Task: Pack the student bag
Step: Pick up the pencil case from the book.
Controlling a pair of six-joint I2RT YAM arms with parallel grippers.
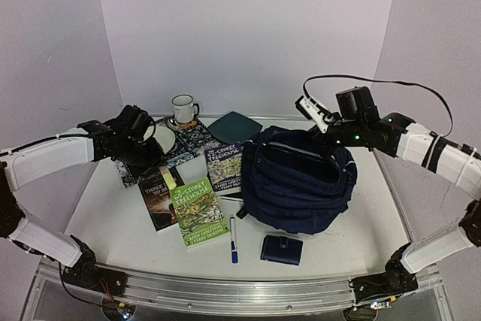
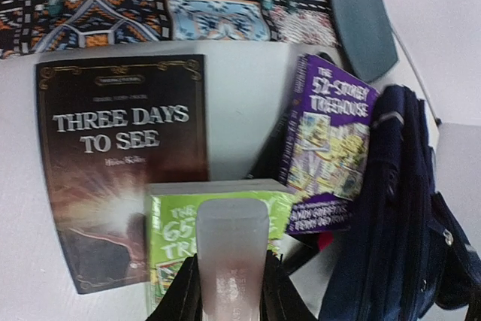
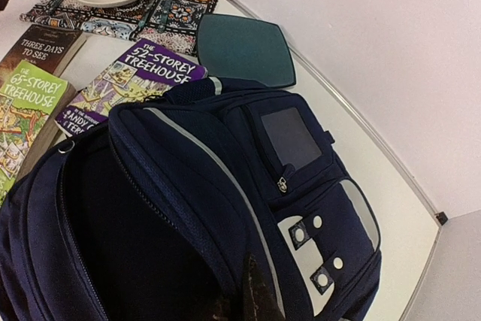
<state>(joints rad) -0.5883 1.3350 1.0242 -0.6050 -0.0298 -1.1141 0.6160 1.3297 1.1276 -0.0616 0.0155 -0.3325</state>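
White table: student bag open, books beside.

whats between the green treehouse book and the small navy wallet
A pen, white with a blue end, lies between the green treehouse book and the small navy wallet. Only the top view shows it.
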